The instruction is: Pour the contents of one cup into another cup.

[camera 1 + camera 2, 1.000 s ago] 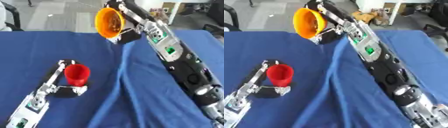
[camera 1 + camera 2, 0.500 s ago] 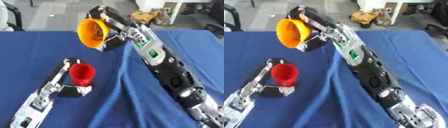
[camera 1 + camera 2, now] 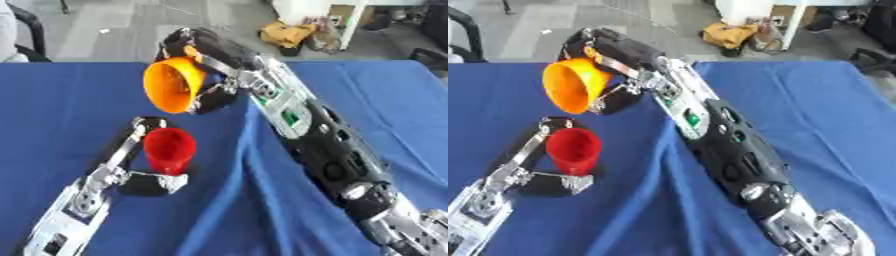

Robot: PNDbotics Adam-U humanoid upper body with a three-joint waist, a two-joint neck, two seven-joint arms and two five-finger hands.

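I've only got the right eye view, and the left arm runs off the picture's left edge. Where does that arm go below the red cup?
Observer: In the left eye view the left forearm shows more fully. From the left hand at the red cup it slants down over the blue tablecloth to the bottom edge.
Operator: What's on the arm's left side?
Observer: A strip of bare blue cloth, which your view cuts off.

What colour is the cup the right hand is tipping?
Orange cup, clearest in the left eye view.
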